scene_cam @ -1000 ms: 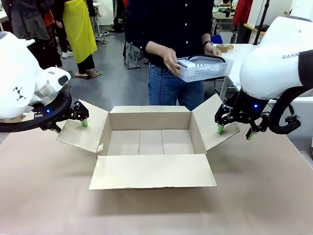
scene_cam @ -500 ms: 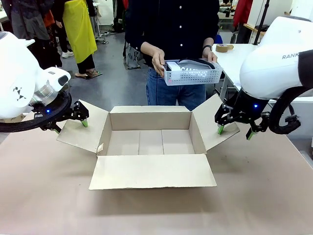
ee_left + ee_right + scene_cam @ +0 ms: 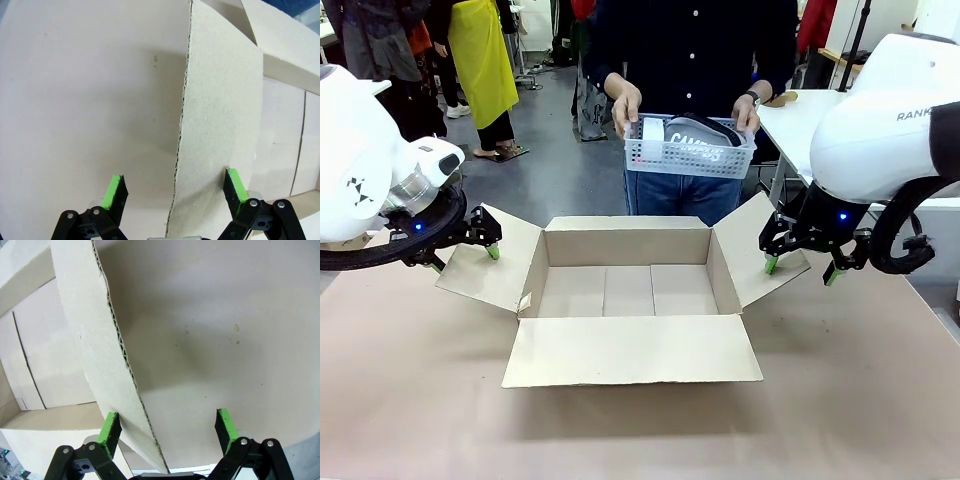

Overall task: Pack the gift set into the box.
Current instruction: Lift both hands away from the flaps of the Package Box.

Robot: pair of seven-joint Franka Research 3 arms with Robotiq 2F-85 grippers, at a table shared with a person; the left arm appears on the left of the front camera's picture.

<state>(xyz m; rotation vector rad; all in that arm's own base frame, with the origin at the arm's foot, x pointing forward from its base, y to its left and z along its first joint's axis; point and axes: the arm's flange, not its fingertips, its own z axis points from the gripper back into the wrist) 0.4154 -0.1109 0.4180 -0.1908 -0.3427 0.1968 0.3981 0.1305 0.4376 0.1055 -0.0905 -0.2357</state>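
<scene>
The brown cardboard box (image 3: 625,290) stands open in the middle of the table, all four flaps spread. Behind its far wall a person holds the gift set, a white perforated basket (image 3: 690,152) with a grey pouch (image 3: 700,133) in it, in both hands. My left gripper (image 3: 465,258) is open astride the edge of the left flap (image 3: 490,260). In the left wrist view the left gripper (image 3: 175,186) has that flap (image 3: 220,110) between its fingers. My right gripper (image 3: 800,268) is open astride the right flap (image 3: 760,245). In the right wrist view the right gripper (image 3: 167,424) has the flap's edge (image 3: 95,340) between its pads.
The brown tabletop (image 3: 640,430) lies bare in front of the box. A white side table (image 3: 800,115) with a tape roll (image 3: 781,97) stands at the far right. Other people (image 3: 480,60) stand on the floor at the back left.
The person has carried the basket from the right to the middle, square behind the box. Both arms have stayed still on the flaps.
</scene>
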